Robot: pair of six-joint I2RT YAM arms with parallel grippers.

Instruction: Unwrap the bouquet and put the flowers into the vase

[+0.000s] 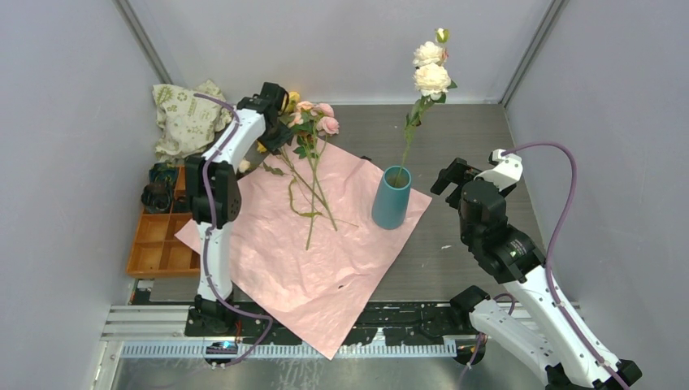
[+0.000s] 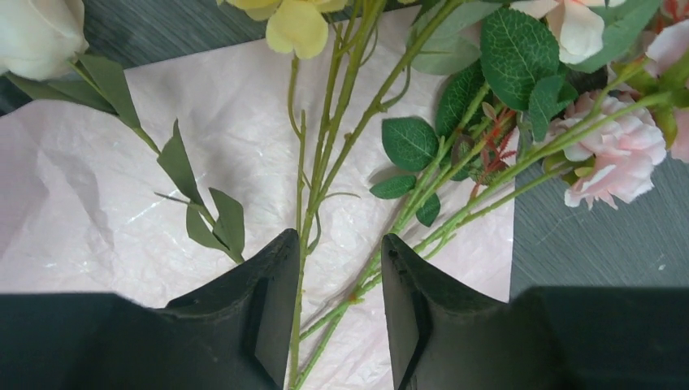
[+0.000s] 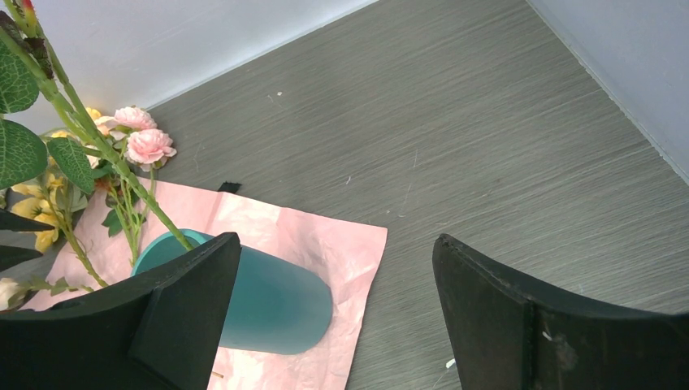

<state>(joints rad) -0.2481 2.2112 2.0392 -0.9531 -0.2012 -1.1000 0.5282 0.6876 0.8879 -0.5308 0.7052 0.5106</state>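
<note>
Here, left end effector [image 2: 340,244], jaws apart, straddles stems of flowers [image 1: 327,124] on pink wrapping paper [image 1: 325,268], upper centre; best to clamp one stem only, low, before carrying it to the mid-frame teal vase [image 1: 392,197]. Right end effector [image 3: 335,244] gapes empty.

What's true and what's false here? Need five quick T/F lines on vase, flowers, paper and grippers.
1. The vase stands upright on the pink wrapping paper. True.
2. The vase is empty. False: a white-flowered stem stands in it.
3. The left gripper has its jaws apart, with green stems running between them. True.
4. The right gripper holds a flower. False: it is open and empty, near the vase.
5. The other flowers lie in the orange tray. False: they lie across the far edge of the paper, by the left gripper.
</note>
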